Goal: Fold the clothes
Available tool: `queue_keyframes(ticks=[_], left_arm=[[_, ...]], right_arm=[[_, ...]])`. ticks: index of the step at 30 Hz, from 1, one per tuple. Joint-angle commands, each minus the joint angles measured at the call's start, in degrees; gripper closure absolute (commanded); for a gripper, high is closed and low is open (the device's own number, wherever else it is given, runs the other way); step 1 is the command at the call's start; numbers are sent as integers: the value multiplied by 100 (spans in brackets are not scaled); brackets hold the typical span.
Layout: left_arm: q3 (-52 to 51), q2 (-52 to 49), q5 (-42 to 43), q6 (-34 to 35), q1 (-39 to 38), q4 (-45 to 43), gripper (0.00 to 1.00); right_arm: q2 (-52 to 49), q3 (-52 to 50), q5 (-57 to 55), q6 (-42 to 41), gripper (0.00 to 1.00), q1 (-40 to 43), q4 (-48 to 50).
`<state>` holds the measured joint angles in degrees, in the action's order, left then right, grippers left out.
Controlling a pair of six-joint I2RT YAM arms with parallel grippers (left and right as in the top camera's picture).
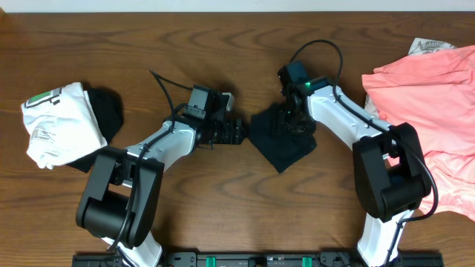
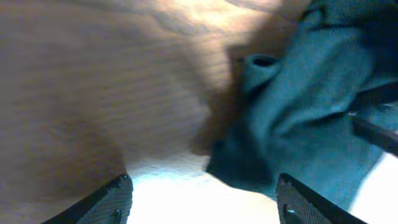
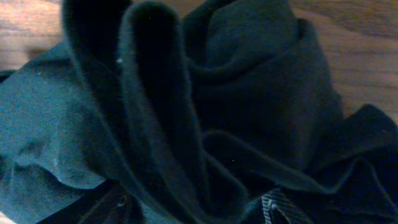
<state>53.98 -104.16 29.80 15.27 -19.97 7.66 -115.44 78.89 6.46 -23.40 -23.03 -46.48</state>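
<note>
A plain black shirt [image 1: 280,144] lies crumpled at the table's middle. My left gripper [image 1: 239,134] sits just left of it, low over the wood. In the left wrist view it [image 2: 205,200] is open, with bare table between its fingertips [image 2: 115,199] and the shirt's edge [image 2: 292,118] beside the right one. My right gripper [image 1: 294,123] is down on the shirt's top part. In the right wrist view its jaws [image 3: 196,208] stand wide, and loose folds of the shirt [image 3: 161,106] bunch up between the fingers [image 3: 280,208].
At the far left a white garment with green print [image 1: 56,122] lies on another black one [image 1: 110,111]. A salmon-pink pile [image 1: 434,111] covers the right edge, with a pale printed piece [image 1: 430,45] behind it.
</note>
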Motion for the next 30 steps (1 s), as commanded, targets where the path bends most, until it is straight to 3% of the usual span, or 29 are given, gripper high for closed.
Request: queue_keyframes(ticks=[1,18,30], left_arm=[[-50,-107,431,463,7,39,25],[-50,-107,431,608,9,-9,24],[-50,-107,424,608,9,306,24]], right_arm=[[-160,-221,457,57,37,-208,7],[-160,-221,1462,-907,37,-402,778],[-160,-221,1436,-911,37,-289,791]])
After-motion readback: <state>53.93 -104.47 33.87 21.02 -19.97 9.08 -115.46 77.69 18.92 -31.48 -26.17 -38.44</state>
